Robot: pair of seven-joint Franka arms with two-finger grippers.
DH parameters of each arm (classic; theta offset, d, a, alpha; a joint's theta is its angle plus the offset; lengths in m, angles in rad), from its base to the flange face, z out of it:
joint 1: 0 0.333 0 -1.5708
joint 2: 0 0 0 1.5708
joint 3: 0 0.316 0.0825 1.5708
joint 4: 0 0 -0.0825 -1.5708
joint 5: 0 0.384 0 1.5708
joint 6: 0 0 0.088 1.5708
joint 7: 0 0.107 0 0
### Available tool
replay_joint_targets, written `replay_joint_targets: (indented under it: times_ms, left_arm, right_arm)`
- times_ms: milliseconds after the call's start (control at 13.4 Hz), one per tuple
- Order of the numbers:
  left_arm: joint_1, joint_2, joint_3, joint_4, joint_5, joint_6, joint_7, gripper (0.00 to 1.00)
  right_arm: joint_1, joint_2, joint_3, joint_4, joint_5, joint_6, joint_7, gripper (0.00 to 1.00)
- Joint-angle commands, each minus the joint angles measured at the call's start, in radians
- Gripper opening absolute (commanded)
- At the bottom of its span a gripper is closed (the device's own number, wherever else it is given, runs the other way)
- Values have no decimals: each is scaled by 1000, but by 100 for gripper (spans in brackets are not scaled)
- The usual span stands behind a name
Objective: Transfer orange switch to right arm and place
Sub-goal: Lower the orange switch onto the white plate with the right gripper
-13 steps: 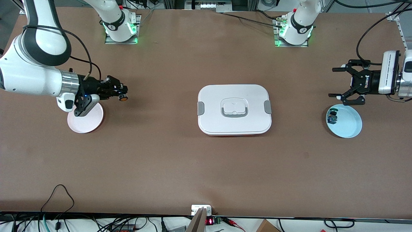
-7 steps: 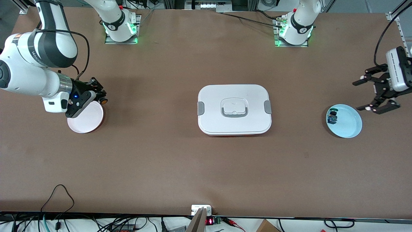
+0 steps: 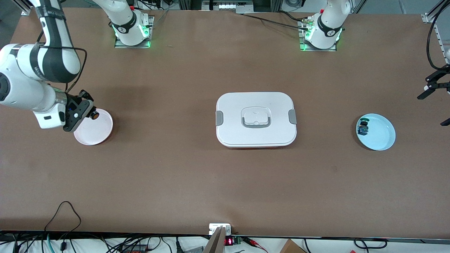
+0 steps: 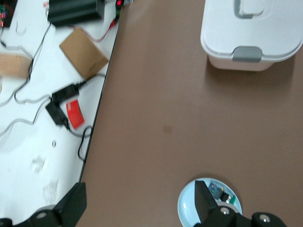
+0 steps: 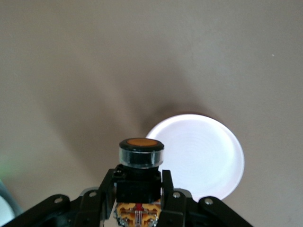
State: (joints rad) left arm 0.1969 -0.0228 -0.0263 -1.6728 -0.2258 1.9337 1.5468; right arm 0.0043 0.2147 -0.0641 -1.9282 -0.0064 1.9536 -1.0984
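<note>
The orange switch (image 3: 93, 114) has a black body and a round orange cap. My right gripper (image 3: 90, 111) is shut on it and holds it over the rim of the pink plate (image 3: 94, 133), at the right arm's end of the table. In the right wrist view the switch (image 5: 140, 158) stands cap-up between the black fingers (image 5: 173, 198) of that gripper (image 5: 139, 191), above the plate (image 5: 203, 161). My left gripper (image 3: 431, 109) is open and empty at the left arm's end of the table, beside the blue plate (image 3: 381, 135). Its own view shows its jaws spread wide (image 4: 137, 210).
A white lidded box (image 3: 256, 119) sits mid-table, also seen in the left wrist view (image 4: 251, 38). The light blue plate (image 4: 187, 208) holds a blue-bodied switch with a green cap (image 3: 363, 128). Cables and a cardboard piece (image 4: 84, 53) lie off the table's front edge.
My right gripper has swung with the orange switch toward the right arm's end and now hangs over the pink plate's rim. My left gripper has drawn back from the blue plate toward the table's end.
</note>
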Motion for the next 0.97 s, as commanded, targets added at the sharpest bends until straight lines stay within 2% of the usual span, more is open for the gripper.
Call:
replay_joint_targets:
  times_ms: [0, 149, 298, 596, 745, 894]
  left_arm:
    - [-40, -25, 19, -19, 112, 7, -243, 100]
    - [-42, -23, 19, -10, 117, -24, -362, 100]
    - [-42, -20, 16, -4, 117, -54, -529, 100]
    - [-40, -15, 6, -2, 132, -139, -911, 100]
    - [-42, -20, -27, 5, 186, -186, -1080, 100]
    - [-42, -17, -60, 59, 215, -286, -1241, 100]
  right_arm:
    - [-38, 18, 13, -34, -73, 83, -104, 0]
    - [-52, 28, 13, -60, -138, 151, -149, 0]
    - [-67, 35, 13, -110, -164, 238, -191, 0]
    - [-99, 83, 15, -158, -168, 385, -360, 0]
    - [-99, 100, 15, -173, -168, 433, -409, 0]
    - [-101, 109, 15, -210, -168, 488, -434, 0]
